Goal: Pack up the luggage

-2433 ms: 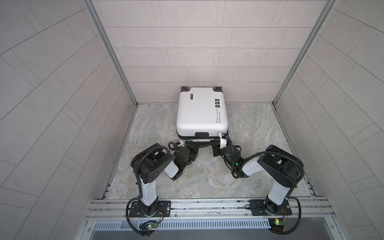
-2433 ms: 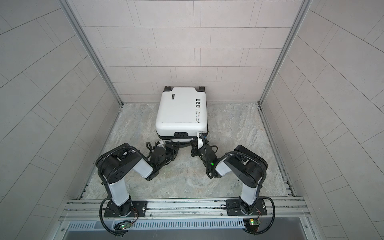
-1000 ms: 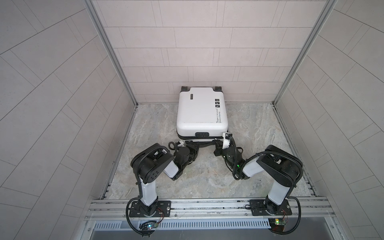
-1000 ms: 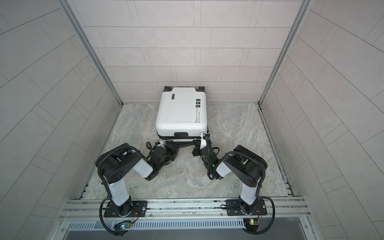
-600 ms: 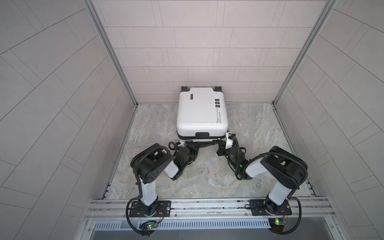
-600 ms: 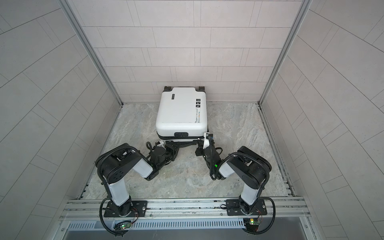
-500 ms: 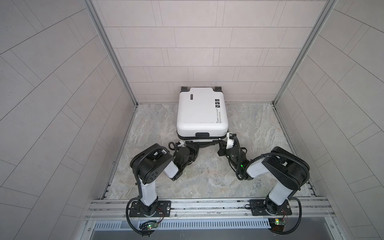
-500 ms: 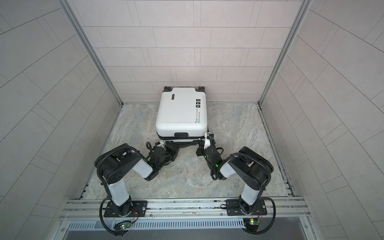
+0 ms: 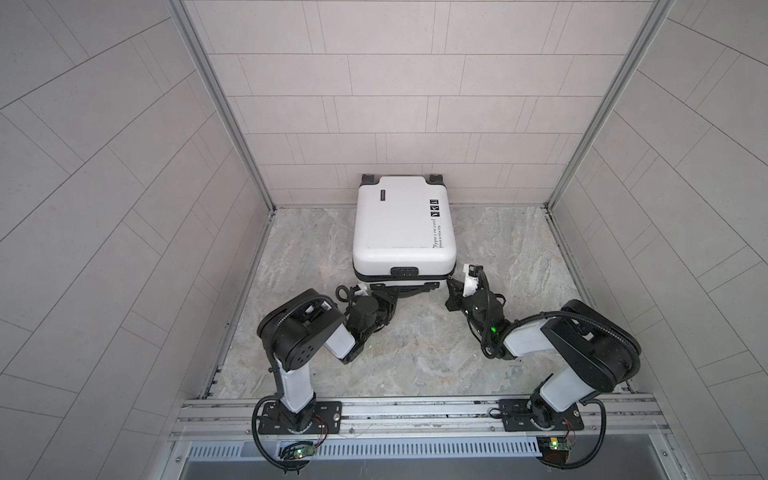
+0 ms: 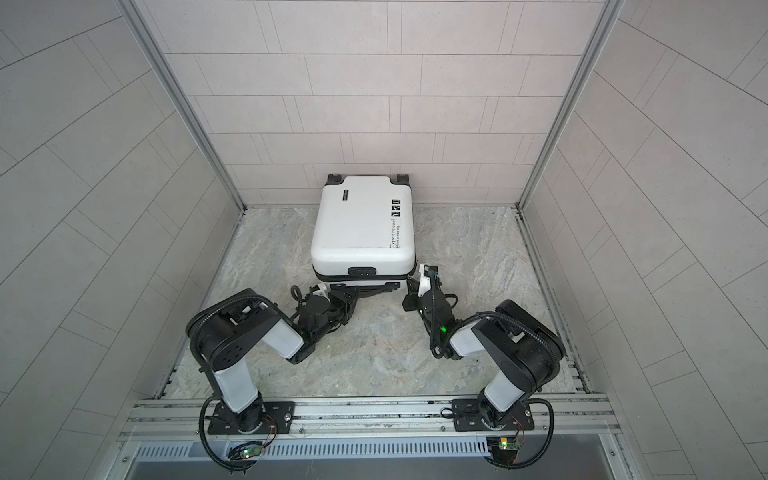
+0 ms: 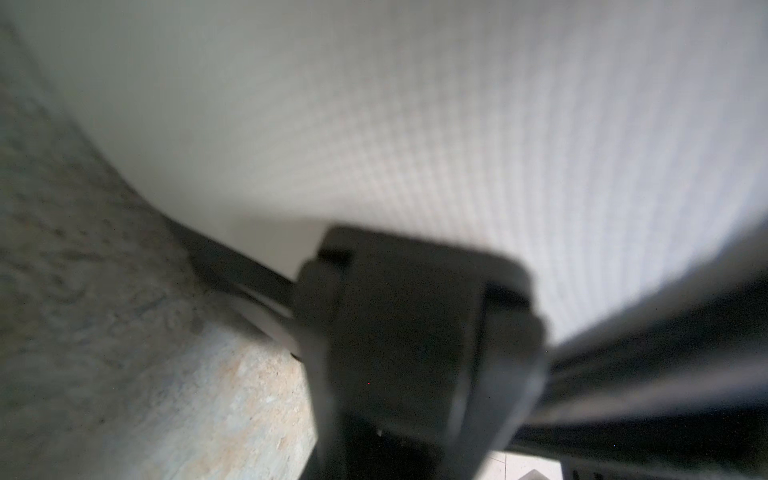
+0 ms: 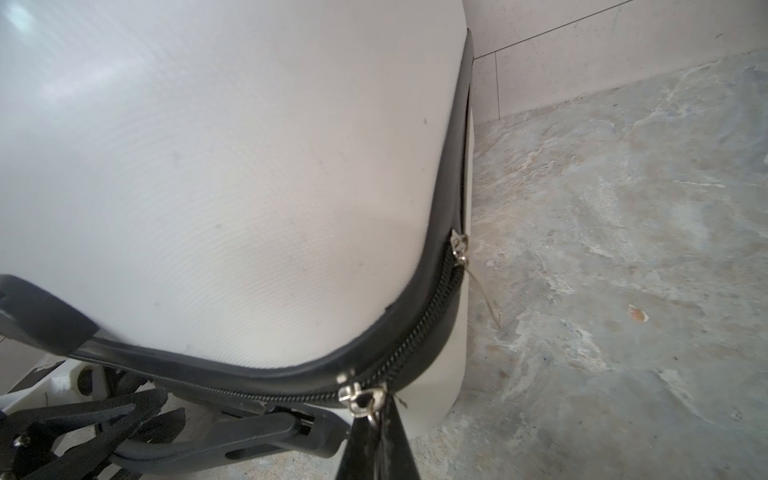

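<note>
The white luggage (image 9: 401,224) (image 10: 361,224) lies flat and closed at the back middle of the floor, wheels against the back wall. My right gripper (image 9: 452,286) (image 10: 409,286) is at its front right corner. In the right wrist view it (image 12: 378,444) is shut on the pull of a silver zipper slider (image 12: 359,397). A second slider (image 12: 459,243) sits further round the corner, its pull hanging loose. My left gripper (image 9: 390,291) (image 10: 353,293) lies low along the front side, closed on the black side handle (image 12: 232,442). The left wrist view is blurred: white shell (image 11: 415,104) and black handle parts.
Tiled walls (image 9: 395,104) close in the back and both sides. The marble floor (image 9: 415,353) stretches between the luggage and the metal base rail (image 9: 415,411) where both arms are mounted.
My right gripper has slid a little to the right along the luggage's front edge toward the corner, zipper pull still in it. The left arm and the luggage have not moved.
</note>
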